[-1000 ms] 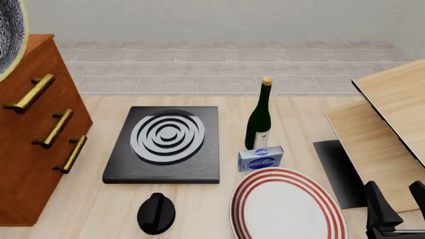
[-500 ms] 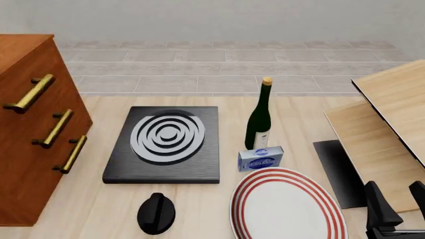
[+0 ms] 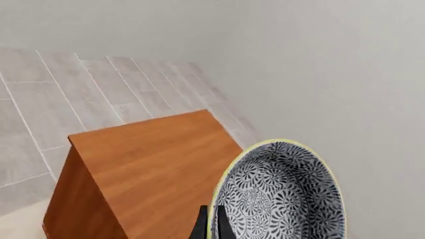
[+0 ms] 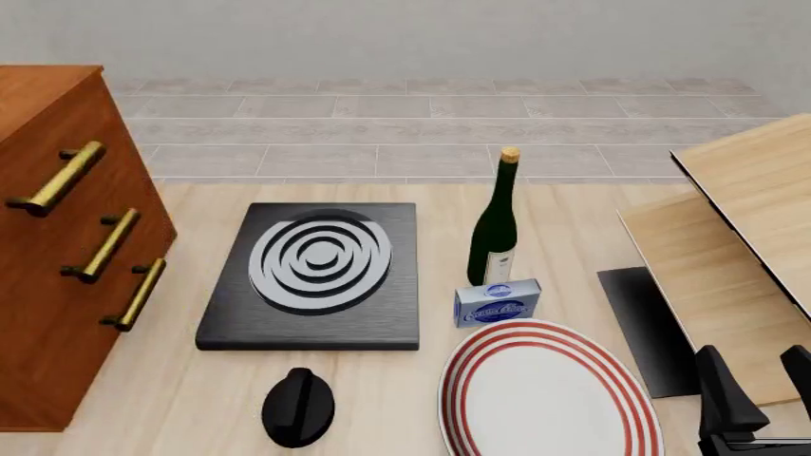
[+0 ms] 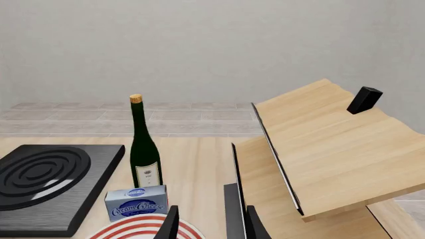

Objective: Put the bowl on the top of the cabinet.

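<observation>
Cabinet point(image 4: 64, 237) stands at the table's left. Bowl point(image 3: 279, 191) hangs tilted over its top, rim pinched between the left gripper's point(image 3: 210, 225) fingers. Right gripper point(image 4: 757, 388) hovers low, jaws apart, beside the plate point(image 4: 548, 394).

The small round blue-and-white patterned bowl with the pale cream rim point(image 3: 277, 194) is no longer showing in the front view, where a second ago it sat at the upper left edge above the tall reddish-brown wooden cabinet point(image 4: 57, 256). It is appearing only in the left wrist view, apparently pinched at its rim by the left gripper point(image 3: 211, 225).
</observation>
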Robot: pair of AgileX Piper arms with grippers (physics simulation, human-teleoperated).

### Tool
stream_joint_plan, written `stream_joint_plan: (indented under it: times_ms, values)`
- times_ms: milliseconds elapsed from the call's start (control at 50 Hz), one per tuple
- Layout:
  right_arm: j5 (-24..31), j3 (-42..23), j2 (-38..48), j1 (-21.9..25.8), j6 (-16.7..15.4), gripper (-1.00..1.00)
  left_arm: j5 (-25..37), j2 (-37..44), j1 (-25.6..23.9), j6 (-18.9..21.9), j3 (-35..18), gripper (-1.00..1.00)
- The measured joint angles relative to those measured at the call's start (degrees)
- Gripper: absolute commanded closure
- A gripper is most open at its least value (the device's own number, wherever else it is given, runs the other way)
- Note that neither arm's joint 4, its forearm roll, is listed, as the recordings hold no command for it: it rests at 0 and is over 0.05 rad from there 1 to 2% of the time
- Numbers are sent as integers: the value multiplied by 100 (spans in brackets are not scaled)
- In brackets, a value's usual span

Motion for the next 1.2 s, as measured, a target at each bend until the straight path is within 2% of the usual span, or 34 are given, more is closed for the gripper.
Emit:
stream_joint_plan:
  times_ms: [220, 540, 1200]
  values:
    - [0, 0, 0, 0, 0, -100, 122, 146, 251, -221, -44, 100]
    - [0, 0, 0, 0, 0, -100, 228, 343, 255, -357, 41, 100]
    - [0, 0, 0, -1, 0, -100, -45, 852, 430, -366, 206, 100]
